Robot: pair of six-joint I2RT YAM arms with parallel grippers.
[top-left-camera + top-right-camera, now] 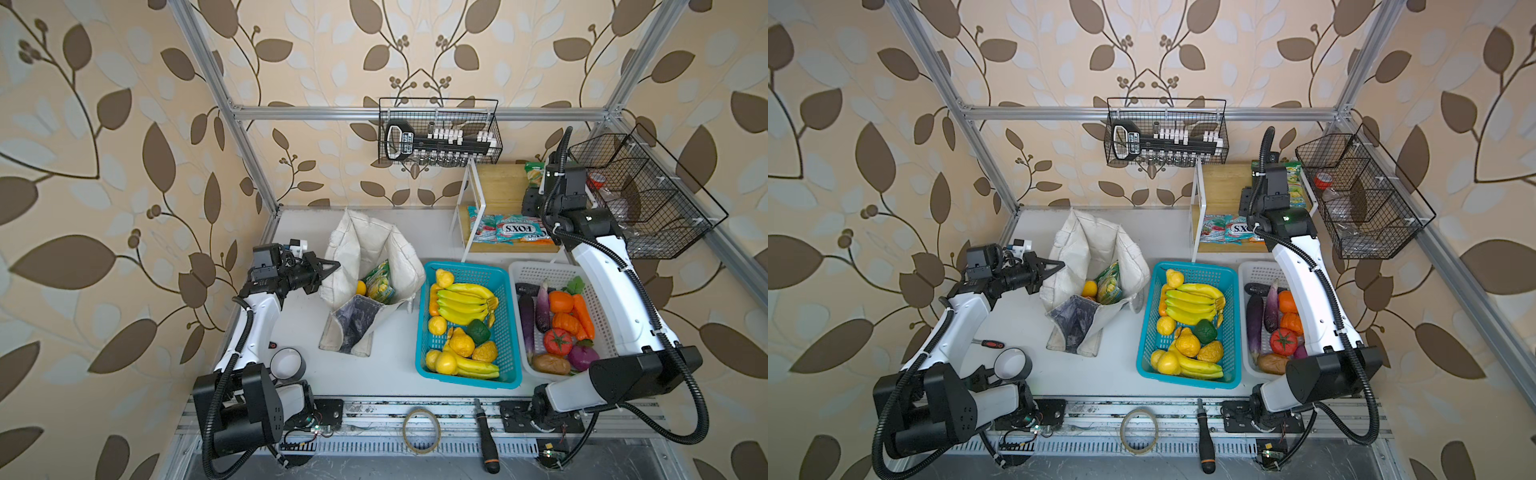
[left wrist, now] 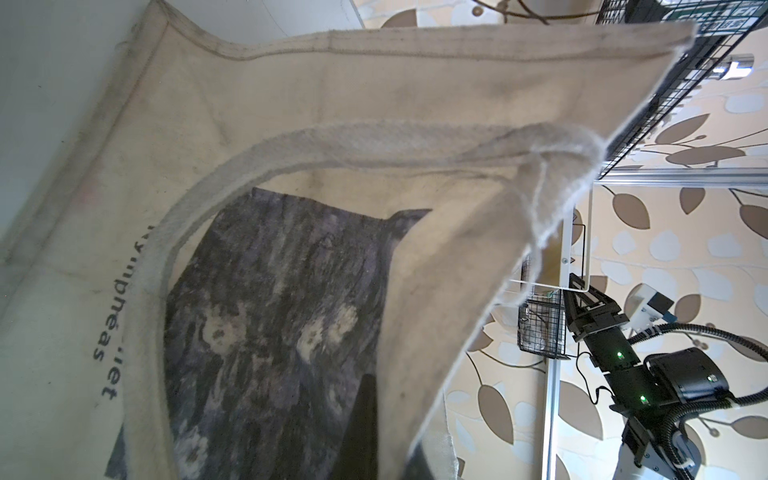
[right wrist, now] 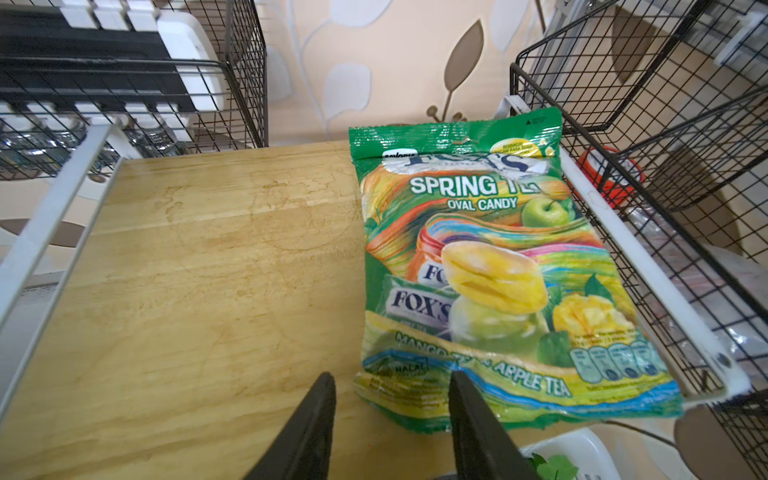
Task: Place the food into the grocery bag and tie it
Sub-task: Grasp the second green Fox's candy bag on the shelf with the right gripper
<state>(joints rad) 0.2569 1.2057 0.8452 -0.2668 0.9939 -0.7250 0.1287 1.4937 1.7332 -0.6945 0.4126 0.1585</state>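
The off-white grocery bag (image 1: 365, 245) (image 1: 1088, 245) stands open at the table's back left. In it lie a round orange fruit (image 1: 360, 287) and a green-and-yellow packet (image 1: 379, 283). My left gripper (image 1: 336, 264) is shut on the bag's left rim; the left wrist view shows the fabric (image 2: 291, 104) pinched beside a dark finger (image 2: 361, 424). A second green-and-yellow packet (image 3: 490, 270) (image 1: 534, 174) lies on the wooden shelf top. My right gripper (image 3: 392, 378) is open, its fingers straddling that packet's near corner. Two purple eggplants (image 1: 527, 322) (image 1: 542, 303) rest in the white basket (image 1: 536, 268).
A blue basket (image 1: 465, 267) of bananas and lemons sits between the bag and the white basket. Blue-and-red FOX'S packets (image 1: 507, 230) lie on the lower shelf. Wire baskets (image 1: 440, 133) (image 1: 648, 195) hang at the back and right. A tape roll (image 1: 421, 430) and screwdriver (image 1: 486, 436) lie in front.
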